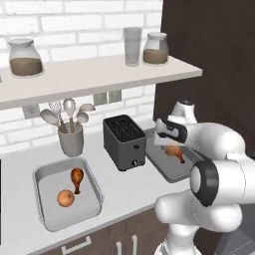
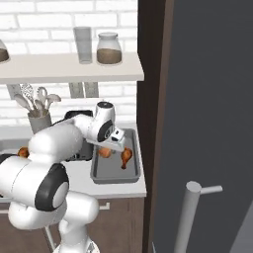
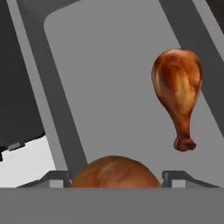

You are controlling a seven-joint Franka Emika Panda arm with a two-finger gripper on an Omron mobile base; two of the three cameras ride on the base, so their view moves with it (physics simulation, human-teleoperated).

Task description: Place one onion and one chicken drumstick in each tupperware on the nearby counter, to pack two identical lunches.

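While my gripper (image 3: 114,178) stands wide with an onion (image 3: 114,173) between its fingertips, I cannot tell if it grips. It is over the right tupperware (image 2: 114,174), where a drumstick (image 3: 178,92) lies. Farther left, the other tupperware (image 1: 46,175) holds one onion (image 1: 65,198) and one drumstick (image 1: 77,178).
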